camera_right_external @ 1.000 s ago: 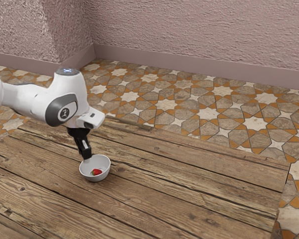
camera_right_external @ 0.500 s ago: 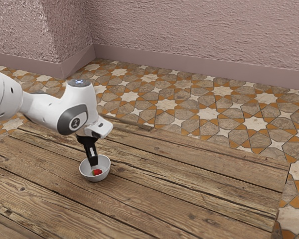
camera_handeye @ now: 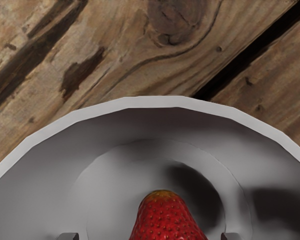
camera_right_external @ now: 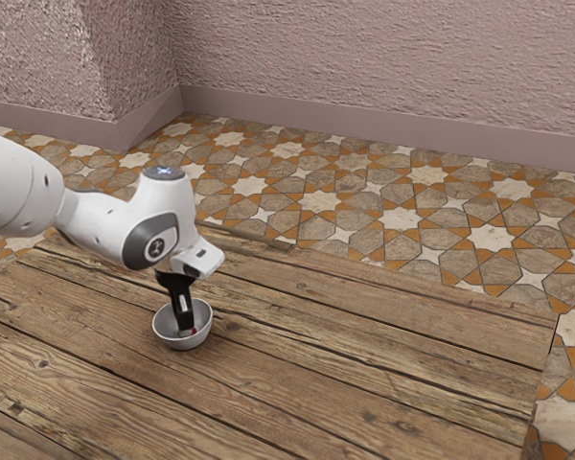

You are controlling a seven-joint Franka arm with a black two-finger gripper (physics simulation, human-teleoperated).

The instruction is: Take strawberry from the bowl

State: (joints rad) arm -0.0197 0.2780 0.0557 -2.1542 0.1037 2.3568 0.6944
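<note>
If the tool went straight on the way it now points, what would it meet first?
Probably the floor of the bowl: the open tool points down into it, with a fingertip on either side of the strawberry. How much depth remains is unclear.

Got a red strawberry (camera_handeye: 165,220) under me, yellowish at one end, inside a round white bowl (camera_handeye: 155,102), upright on wooden planks (camera_right_external: 364,350).
</note>
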